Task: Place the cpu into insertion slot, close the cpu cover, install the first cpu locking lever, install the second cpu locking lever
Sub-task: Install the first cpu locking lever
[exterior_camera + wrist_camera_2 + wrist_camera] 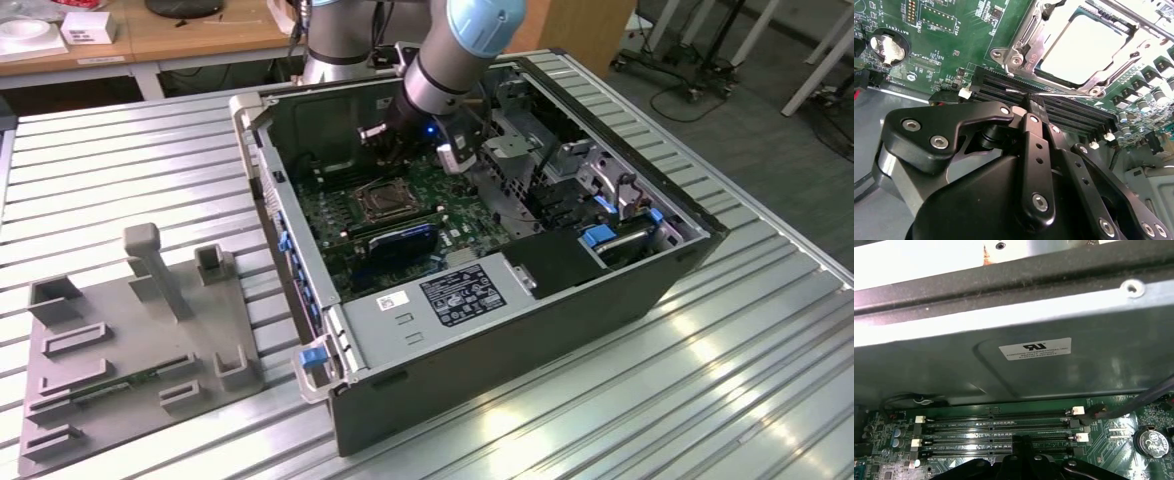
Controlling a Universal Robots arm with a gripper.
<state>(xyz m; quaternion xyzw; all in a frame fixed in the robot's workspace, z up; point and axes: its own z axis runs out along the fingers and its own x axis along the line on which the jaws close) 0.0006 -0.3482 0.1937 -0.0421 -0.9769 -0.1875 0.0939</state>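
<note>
Gleaming cpu (pixel 1084 47), cpu cover (pixel 1069 85) beyond tool (pixel 1030 99)

The gripper (pixel 1033 102) sits close in the second wrist view, a black bulk of bolted links, and its two fingers (pixel 1036 131) look pressed flat together with nothing between them, though the angle makes that hard to swear to. The tips hang just over the long black memory slots (pixel 1064 112), which have white latches (pixel 965 92) at their ends. Farther off, on the green circuit board (pixel 964 35), the cpu cover (pixel 1023 46) lies down flat, and the cpu (pixel 1084 45) shows pale and glary through its window. A thin wire lever (pixel 1124 64) runs along the cover's near edge. A round coin battery (pixel 888 46) sits well apart from the socket.
</note>
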